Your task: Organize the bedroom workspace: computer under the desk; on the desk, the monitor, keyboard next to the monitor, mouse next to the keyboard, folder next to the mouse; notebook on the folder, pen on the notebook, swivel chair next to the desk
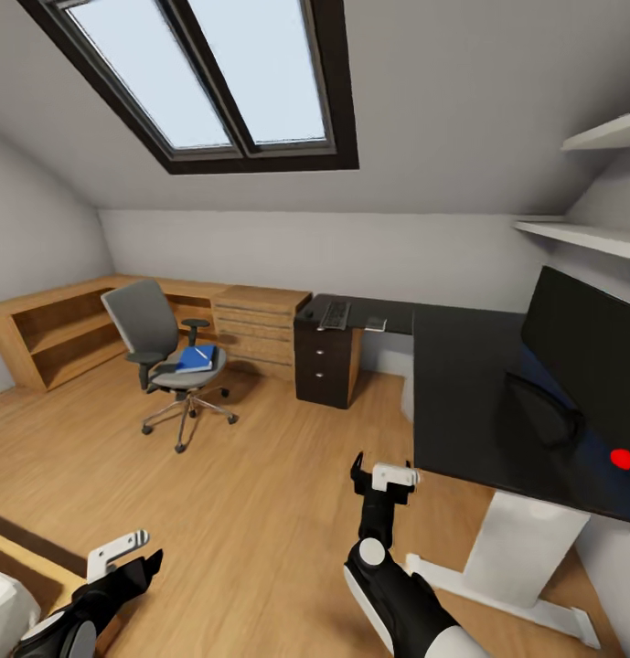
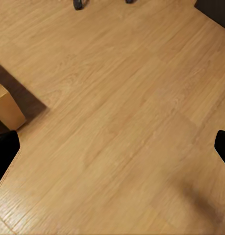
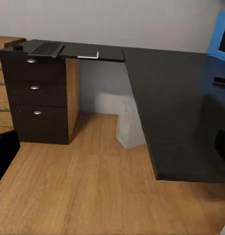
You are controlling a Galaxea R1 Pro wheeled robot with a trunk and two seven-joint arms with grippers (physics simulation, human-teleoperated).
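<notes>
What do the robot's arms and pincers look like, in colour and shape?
Both arms are glossy black with white shell panels. The right pincer is black with a white bracket, above a rounded joint with a grey disc. The left pincer is also black, with a white bracket marked by dark stripes. No loose cables show.

Black desk [image 1: 461,366] and monitor [image 1: 589,352] — blue folder [image 1: 195,358] on the grey-backed swivel chair [image 1: 154,334].

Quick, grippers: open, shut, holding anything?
Left gripper: open, empty, above the floor.
Right gripper: open, empty, near the desk.
</notes>
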